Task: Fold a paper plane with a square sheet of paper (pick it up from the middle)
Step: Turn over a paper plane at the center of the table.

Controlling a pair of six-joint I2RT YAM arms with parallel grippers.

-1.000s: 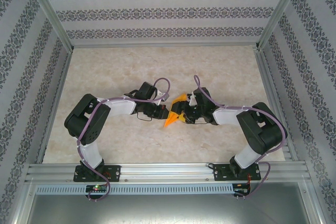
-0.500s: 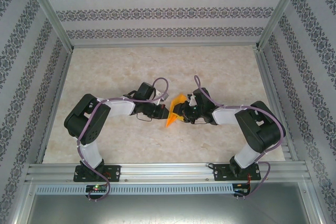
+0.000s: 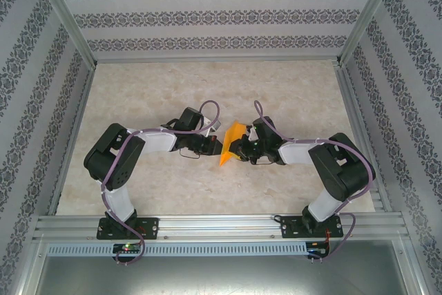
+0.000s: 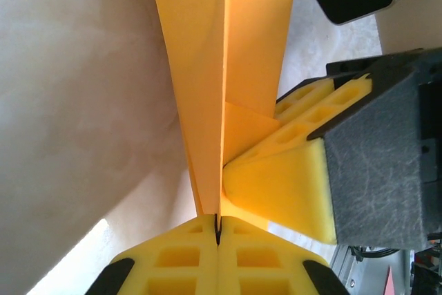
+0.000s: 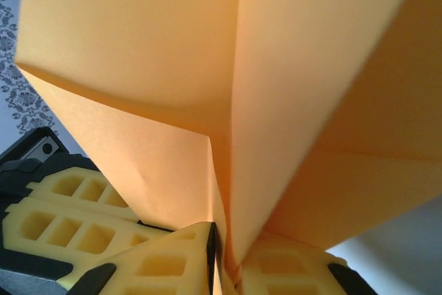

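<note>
1. The folded bright orange paper plane [image 3: 228,144] stands on its edge between the two arms, over the middle of the pale stone-look table [image 3: 290,88].
2. The left gripper [image 4: 217,229] pinches it tight.
3. The right gripper [image 5: 222,264] is closing on it.

There are no words, numbers, labels or signs clear enough to read anywhere here.
</note>
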